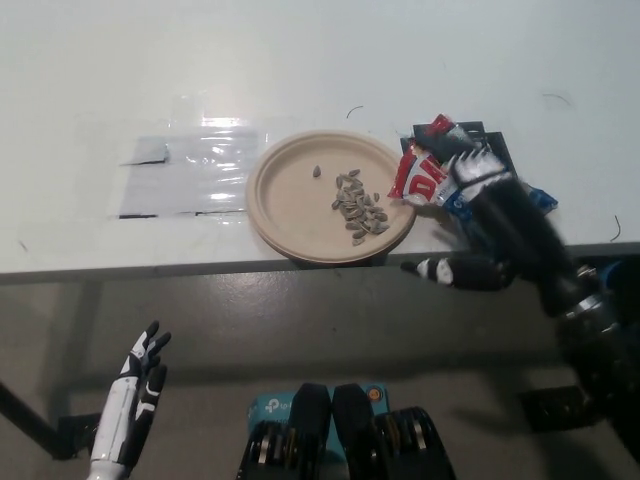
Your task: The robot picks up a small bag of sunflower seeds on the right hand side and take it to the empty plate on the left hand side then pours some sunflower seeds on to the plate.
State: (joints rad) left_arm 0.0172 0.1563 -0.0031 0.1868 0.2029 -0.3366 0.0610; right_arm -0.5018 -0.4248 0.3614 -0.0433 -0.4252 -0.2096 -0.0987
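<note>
Right hand point(497, 215) over table-edge bag point(425, 176)

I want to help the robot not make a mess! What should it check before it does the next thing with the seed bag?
1. Seeds on the plate: ok, a pile sits right of centre.
2. Plate fully on the table: not ok, its near rim reaches the edge.
3. Bag on the table beside the plate: ok.
4. Right hand on the bag: not ok, it is raised above it.
5. Firm grip: not ok, the hand is open.
6. Left hand out of the way: ok, low and open.
</note>
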